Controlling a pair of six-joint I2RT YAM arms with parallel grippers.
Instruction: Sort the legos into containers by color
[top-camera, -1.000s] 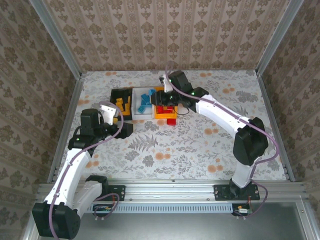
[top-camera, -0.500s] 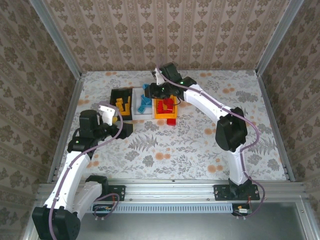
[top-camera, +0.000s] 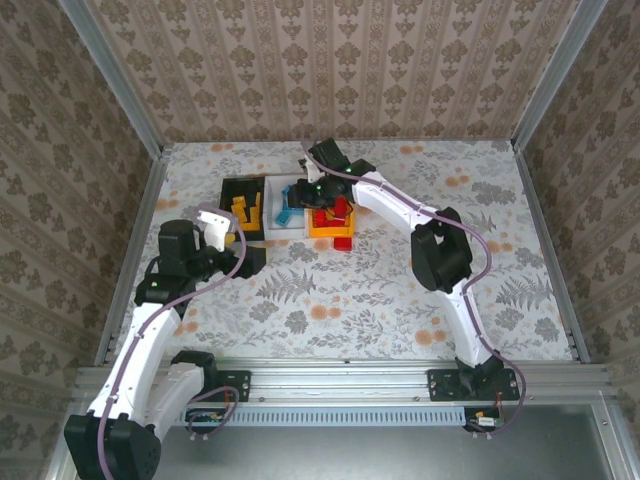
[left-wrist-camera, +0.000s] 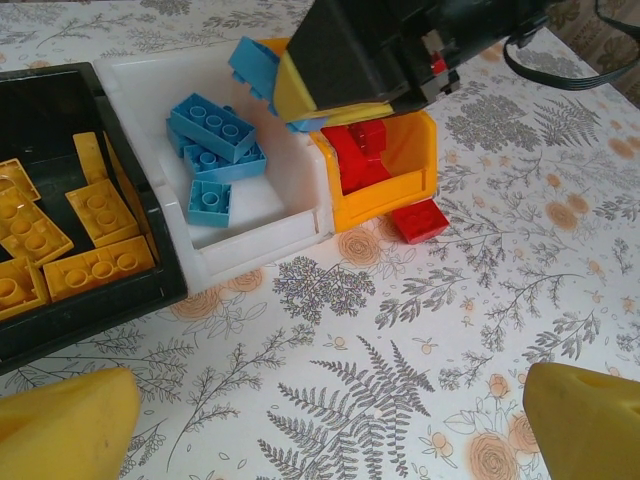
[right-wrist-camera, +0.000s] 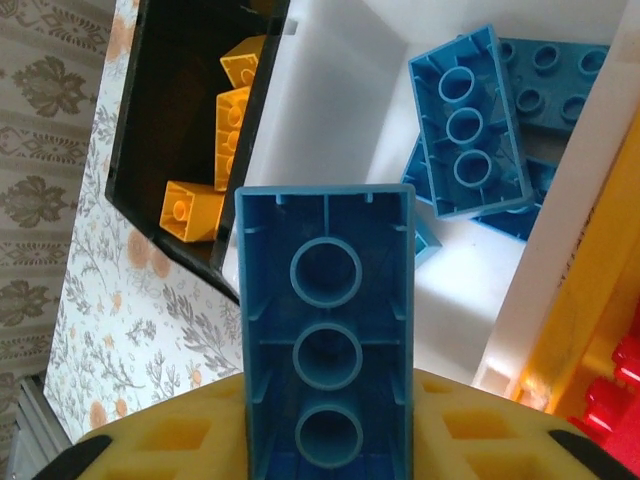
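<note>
My right gripper is shut on a blue lego and hangs over the white bin, which holds several blue legos. To its left, the black bin holds several orange legos. To its right, the orange-yellow bin holds red legos. One red lego lies on the table against that bin's near side. My left gripper is open over the bare table, in front of the bins, with nothing between its yellow fingers.
The three bins stand side by side at the middle back of the floral tabletop. Patterned walls with metal posts enclose the table on three sides. Open tabletop stretches in front of and right of the bins.
My right gripper has come down over the white bin, carrying the blue lego. The left arm has stayed nearly still.
</note>
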